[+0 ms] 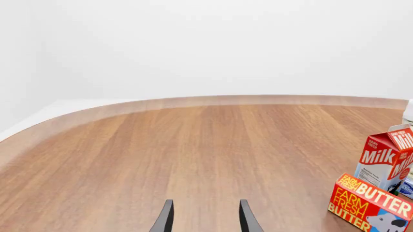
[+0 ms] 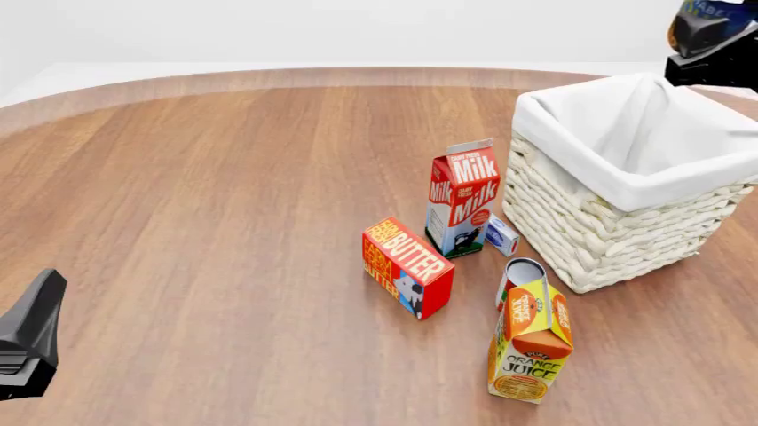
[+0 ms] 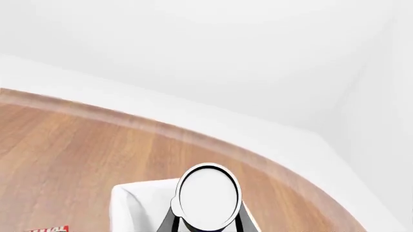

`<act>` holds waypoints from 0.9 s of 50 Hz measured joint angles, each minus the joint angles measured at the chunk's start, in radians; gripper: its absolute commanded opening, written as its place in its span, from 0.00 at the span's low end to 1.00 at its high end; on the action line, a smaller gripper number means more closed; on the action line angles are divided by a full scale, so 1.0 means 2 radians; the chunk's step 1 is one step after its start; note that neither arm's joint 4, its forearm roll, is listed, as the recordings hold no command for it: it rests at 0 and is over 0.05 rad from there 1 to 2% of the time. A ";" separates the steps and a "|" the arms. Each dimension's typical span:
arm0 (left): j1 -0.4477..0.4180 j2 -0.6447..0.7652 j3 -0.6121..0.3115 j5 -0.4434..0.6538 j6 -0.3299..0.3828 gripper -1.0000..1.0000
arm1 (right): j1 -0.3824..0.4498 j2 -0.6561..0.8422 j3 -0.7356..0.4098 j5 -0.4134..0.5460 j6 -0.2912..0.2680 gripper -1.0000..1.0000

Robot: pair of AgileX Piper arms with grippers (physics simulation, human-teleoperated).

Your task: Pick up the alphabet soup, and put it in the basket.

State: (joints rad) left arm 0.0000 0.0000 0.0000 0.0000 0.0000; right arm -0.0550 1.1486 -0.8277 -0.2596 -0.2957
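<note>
The alphabet soup [image 2: 707, 21], a blue can with a yellow band, hangs at the top right of the front view, above the far right corner of the basket [image 2: 616, 226]. My right gripper [image 2: 712, 62] is shut on it. In the right wrist view the can's pale flat top [image 3: 208, 195] sits between the two dark fingers [image 3: 169, 223], with the basket's white liner [image 3: 137, 208] below it. My left gripper [image 1: 206, 218] is open with nothing between its fingers, low over the wood at the near left [image 2: 31, 342].
Left of the basket stand a milk carton [image 2: 463, 200], a butter box [image 2: 406, 267] and a small blue-white box [image 2: 501, 235]. An orange juice carton [image 2: 531, 342] stands nearer, with a reddish-white can [image 2: 520, 273] behind it. The milk carton [image 1: 387, 157] and butter box [image 1: 369, 203] also show in the left wrist view.
</note>
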 measured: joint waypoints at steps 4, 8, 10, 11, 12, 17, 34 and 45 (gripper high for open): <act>0.000 0.000 0.000 0.000 0.000 1.00 | -0.001 0.006 -0.007 0.008 -0.002 0.00; 0.000 0.000 0.000 0.000 0.000 1.00 | -0.002 0.010 -0.013 0.015 -0.004 0.00; 0.000 0.000 0.000 0.000 0.000 1.00 | -0.003 0.012 -0.016 0.019 -0.005 0.00; 0.000 0.000 0.000 0.000 0.000 1.00 | -0.004 0.014 -0.018 0.021 -0.005 0.00; 0.000 0.000 0.000 0.000 0.000 1.00 | -0.004 0.015 -0.019 0.022 -0.005 0.00; 0.000 0.000 0.000 0.000 0.000 1.00 | -0.006 0.022 -0.027 0.030 -0.007 0.00; 0.000 0.000 0.000 0.000 0.000 1.00 | -0.006 0.052 -0.052 0.057 -0.008 0.00; 0.000 0.000 0.000 0.000 0.000 1.00 | -0.007 0.068 -0.066 0.078 -0.011 0.00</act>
State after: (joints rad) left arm 0.0000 0.0000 0.0000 0.0000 0.0000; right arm -0.0682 1.2837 -0.9605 -0.1043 -0.3178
